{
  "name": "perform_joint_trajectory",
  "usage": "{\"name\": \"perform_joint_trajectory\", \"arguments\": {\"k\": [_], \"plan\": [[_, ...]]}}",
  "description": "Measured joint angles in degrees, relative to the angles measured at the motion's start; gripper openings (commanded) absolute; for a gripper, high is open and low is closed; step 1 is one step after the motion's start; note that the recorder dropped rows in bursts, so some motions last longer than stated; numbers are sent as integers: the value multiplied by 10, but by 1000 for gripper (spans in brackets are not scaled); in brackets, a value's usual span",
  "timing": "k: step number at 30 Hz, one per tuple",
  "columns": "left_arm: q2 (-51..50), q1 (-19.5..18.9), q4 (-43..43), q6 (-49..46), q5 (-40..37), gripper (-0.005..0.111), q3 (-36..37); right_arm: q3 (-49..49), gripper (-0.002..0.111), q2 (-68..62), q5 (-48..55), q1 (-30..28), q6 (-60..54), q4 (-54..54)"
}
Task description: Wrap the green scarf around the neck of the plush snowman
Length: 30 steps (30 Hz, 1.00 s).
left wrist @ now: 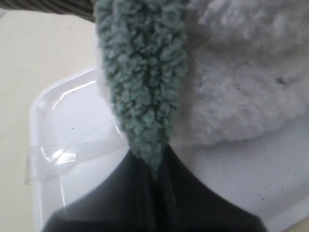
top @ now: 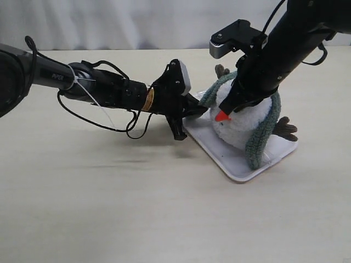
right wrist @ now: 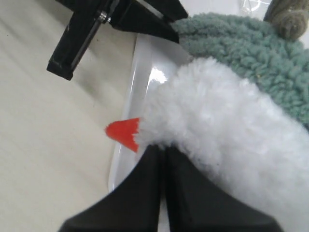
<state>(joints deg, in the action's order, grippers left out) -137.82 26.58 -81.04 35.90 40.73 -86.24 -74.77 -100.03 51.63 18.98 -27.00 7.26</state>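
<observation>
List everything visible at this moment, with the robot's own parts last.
green scarf: one, grey-green, draped over the snowman; one end hangs down to the tray, the other is in the left gripper
plush snowman: one, white, with an orange-red nose and brown twig arms, on the tray
tray: one, white, on the table, right of centre
table: one, pale beige
backdrop: one, whitish, behind the table
left gripper: one, black, shut on a scarf end at the tray's edge
right gripper: one, black, shut on the snowman's fur beside the nose
</observation>
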Motion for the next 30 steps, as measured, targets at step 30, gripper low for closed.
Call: {"name": "perform_joint_trajectory", "arguments": {"k": [30], "plan": [[0, 0, -190, 279, -2, 0, -61, -20, 17, 18, 4, 0, 5, 48]]}}
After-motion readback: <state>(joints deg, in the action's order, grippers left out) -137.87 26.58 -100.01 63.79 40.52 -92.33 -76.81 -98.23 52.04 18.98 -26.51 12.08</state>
